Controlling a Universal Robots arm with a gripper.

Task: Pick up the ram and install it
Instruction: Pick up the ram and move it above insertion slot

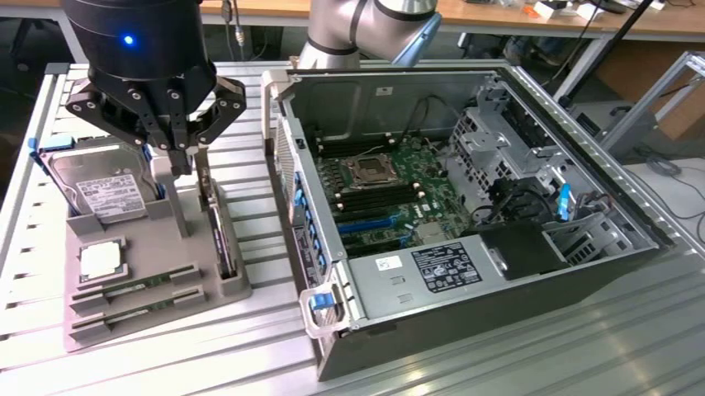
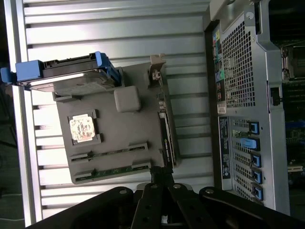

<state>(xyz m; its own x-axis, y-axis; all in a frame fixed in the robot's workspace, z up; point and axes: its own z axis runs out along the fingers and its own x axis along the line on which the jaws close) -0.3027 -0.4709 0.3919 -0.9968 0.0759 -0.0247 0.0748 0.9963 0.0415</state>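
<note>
**A:** Exterior view question: which step is this arm actually on?

**B:** Pick-up hasn't started, imo. The ram (image 1: pixel 138 286) sits in a slot at the camera-side end of the gray tray (image 1: pixel 154 239), with a second stick just beside it. The gripper (image 1: pixel 180 161) hangs above the tray's middle, apart from both.

**A:** And the fingers?

**B:** The fingers (image 1: pixel 174 136) are pinched fully together with nothing between them, and they're touching nothing I can make out. Grabbing the stick would call for spreading them, getting over it and lining up with its long edges. The open case (image 1: pixel 364 99) is on the exterior view's right.
</note>
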